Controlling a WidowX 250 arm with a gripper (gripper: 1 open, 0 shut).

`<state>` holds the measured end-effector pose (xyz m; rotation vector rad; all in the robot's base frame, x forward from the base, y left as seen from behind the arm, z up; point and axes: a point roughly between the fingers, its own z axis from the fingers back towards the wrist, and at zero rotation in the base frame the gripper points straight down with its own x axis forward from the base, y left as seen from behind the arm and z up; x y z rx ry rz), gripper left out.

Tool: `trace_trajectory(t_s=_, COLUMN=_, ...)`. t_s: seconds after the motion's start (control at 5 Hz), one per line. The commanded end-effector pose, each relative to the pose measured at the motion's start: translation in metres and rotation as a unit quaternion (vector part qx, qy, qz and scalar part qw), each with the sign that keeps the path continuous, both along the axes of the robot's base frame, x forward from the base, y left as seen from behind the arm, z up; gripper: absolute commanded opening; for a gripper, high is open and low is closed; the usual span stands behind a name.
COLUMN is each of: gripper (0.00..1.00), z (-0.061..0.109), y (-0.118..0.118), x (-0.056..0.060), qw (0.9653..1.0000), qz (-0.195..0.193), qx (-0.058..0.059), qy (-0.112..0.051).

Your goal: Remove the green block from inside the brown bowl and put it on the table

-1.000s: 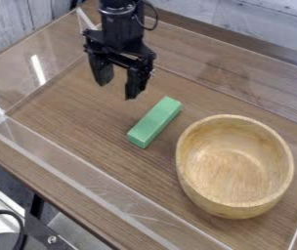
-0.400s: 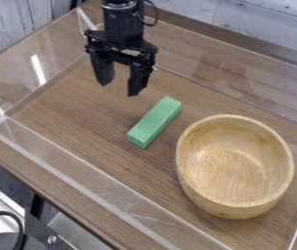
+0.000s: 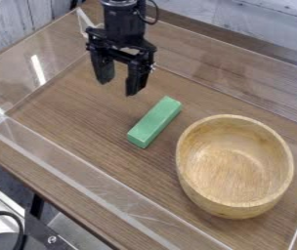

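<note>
Wood-grain table [image 3: 73, 107] walled by low clear acrylic leaves ample bare room; brown bowl [image 3: 234, 163] sits empty near the right edge, green block [image 3: 154, 121] lies flat just left of it, task apparently not done, gripper [image 3: 121, 80] hovering spread, holding nothing.

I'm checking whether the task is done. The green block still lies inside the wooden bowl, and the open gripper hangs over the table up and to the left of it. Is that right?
Not quite. The camera view shows the green block lying on the table just left of the wooden bowl, which is empty. The rest holds: the gripper is open, above the table, up and left of the block.
</note>
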<state>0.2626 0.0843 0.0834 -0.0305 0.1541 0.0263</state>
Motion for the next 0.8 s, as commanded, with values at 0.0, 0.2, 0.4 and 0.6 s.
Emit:
trace_trajectory(t_s=0.0, gripper=1.0, z=0.0192, y=0.0045, x=0.0018, qw=0.9988, qz=0.009, qx=0.011, qy=-0.047)
trace_trajectory(t_s=0.2, gripper=1.0, z=0.0142, y=0.0027, x=-0.0028, qw=0.9983, qz=0.023, qx=0.005, qy=-0.052)
trace_trajectory(t_s=0.4, gripper=1.0, z=0.0188, y=0.0056, x=0.0014, qw=0.9988, qz=0.015, qx=-0.003, qy=-0.047)
trace_trajectory(t_s=0.6, gripper=1.0, z=0.0188, y=0.0078, x=0.0038, qw=0.9991, qz=0.007, qx=-0.01, qy=-0.04)
